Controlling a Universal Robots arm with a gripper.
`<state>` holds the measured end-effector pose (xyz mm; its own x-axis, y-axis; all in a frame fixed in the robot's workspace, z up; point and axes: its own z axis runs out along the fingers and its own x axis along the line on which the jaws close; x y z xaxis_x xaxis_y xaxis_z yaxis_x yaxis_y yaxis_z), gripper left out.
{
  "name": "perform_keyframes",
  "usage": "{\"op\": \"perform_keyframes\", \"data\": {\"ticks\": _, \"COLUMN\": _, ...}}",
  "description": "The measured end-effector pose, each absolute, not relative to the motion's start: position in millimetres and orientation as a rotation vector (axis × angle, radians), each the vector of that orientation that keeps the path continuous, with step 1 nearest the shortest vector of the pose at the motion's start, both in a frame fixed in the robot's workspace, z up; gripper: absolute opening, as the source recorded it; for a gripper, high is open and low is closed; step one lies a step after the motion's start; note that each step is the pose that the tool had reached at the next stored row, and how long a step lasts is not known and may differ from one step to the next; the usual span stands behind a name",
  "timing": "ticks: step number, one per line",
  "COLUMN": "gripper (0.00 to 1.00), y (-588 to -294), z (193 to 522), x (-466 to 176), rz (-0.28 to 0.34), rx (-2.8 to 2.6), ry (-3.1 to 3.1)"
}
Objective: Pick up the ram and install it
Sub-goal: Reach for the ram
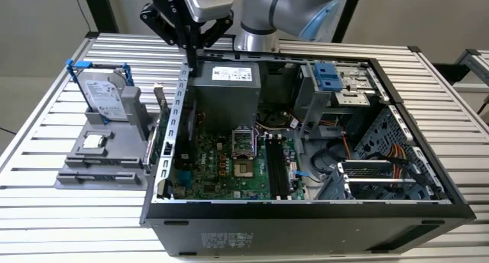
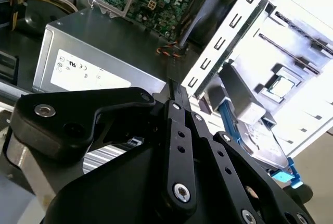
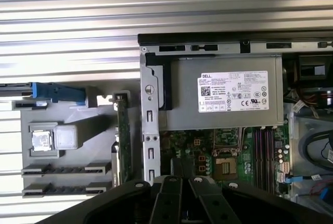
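The gripper [image 1: 191, 65] hangs at about eleven o'clock in the exterior view, over the back corner of the open computer case [image 1: 306, 212], just beside the grey power supply [image 1: 225, 94]. Its jaws are clenched together with nothing between them, as both wrist views show [image 2: 174, 89] [image 3: 182, 165]. A green expansion card stands on edge at about nine o'clock, in the grey holder [image 1: 99, 174] outside the case wall, well below the gripper and untouched [image 3: 123, 140].
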<state>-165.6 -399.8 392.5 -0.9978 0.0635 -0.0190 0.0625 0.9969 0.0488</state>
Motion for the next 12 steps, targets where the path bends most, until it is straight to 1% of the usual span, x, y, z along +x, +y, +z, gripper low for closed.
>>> {"op": "perform_keyframes", "data": {"ticks": 12, "gripper": 0.00, "y": -399.9, "z": 392.4, "x": -175.8, "rz": 0.075, "rx": 0.085, "ry": 3.119}}
